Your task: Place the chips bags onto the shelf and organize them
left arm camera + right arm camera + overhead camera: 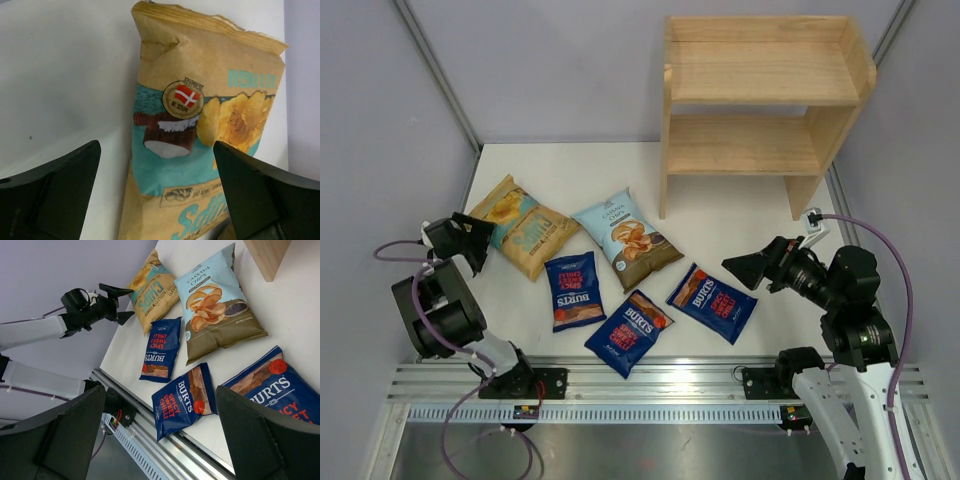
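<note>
Five chips bags flat on the white table (740, 250), in front of the shelf (750, 100); grey walls (550, 70) around.
Near edge: aluminium rail (660, 385). Left gripper (485, 243) and right gripper (740, 270) both gape, holding nothing. BURTS bags (628, 332) lie nearest, then golden-yellow bag (525, 228) and pale blue bag (628, 238), shelf farthest. Only the left wrist view shows the yellow bag's flag seal (183, 99); only the right wrist view reads "CASSAVA CHIPS".
</note>
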`<state>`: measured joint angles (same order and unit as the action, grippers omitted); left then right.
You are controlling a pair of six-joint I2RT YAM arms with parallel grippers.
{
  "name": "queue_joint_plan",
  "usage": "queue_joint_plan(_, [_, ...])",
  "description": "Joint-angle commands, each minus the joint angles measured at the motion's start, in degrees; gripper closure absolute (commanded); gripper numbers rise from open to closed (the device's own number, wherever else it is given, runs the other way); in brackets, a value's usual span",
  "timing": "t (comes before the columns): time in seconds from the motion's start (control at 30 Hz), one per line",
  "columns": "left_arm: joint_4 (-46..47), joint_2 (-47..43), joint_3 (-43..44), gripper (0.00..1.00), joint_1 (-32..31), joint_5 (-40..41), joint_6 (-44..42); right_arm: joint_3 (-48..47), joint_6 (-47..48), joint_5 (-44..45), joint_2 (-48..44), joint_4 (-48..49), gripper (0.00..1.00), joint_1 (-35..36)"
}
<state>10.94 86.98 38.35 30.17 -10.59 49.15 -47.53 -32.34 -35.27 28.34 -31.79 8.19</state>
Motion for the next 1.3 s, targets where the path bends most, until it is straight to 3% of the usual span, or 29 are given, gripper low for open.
queue_joint_plan(0.0, [9.3, 5.2, 2.0, 0.01, 0.3, -7.9, -2.3, -1.1, -0.4, -3.3, 0.7, 4.2, 0.01, 0.9])
queue_joint_plan(0.27, [25.8, 19.2, 1.1, 0.02, 0.2, -18.4, 6.6, -1.4, -0.3, -3.8, 1.5, 4.7, 0.01, 1.0])
queue_joint_plan(0.33, [29.8, 20.2, 0.1, 0.05, 0.1, -20.0, 7.9, -1.4, -0.4, -3.6, 1.7, 5.0, 0.01, 1.0])
queue_joint_plan(0.4, [31.3, 21.1, 0.4, 0.22, 0.0, -20.7, 8.1, -1.3, -0.5, -3.3, 1.8, 5.2, 0.01, 1.0])
queue_joint_plan(0.47, [33.2, 21.5, 1.3, 0.51, -0.5, -21.6, 8.9, -1.2, -1.0, -3.1, 1.8, 5.8, 0.01, 1.0])
queue_joint_plan(0.6, [38.4, 18.9, 0.5, 0.63, -1.3, -22.3, 10.9, -0.5, -1.9, -3.1, 1.9, 6.8, 0.0, 1.0])
queue_joint_plan(0.7, [38.1, 14.4, -0.1, 0.73, -2.0, -20.6, 13.3, 0.2, -2.3, -3.1, 2.5, 7.9, 0.01, 1.0])
queue_joint_plan(0.9, [26.5, 4.0, 1.7, 0.82, -2.7, -16.4, 17.8, 4.3, -5.4, -5.2, 4.6, 13.6, 0.01, 1.0])
queue_joint_plan(1.13, [14.2, -8.1, 4.8, 0.84, -6.3, -13.1, 21.2, 10.7, -13.3, -11.0, 11.3, 28.3, 0.01, 1.2])
queue_joint_plan(1.27, [13.8, -12.8, 3.4, 0.85, -9.2, -13.6, 27.9, 13.3, -18.3, -11.1, 16.1, 39.1, 0.01, 4.4])
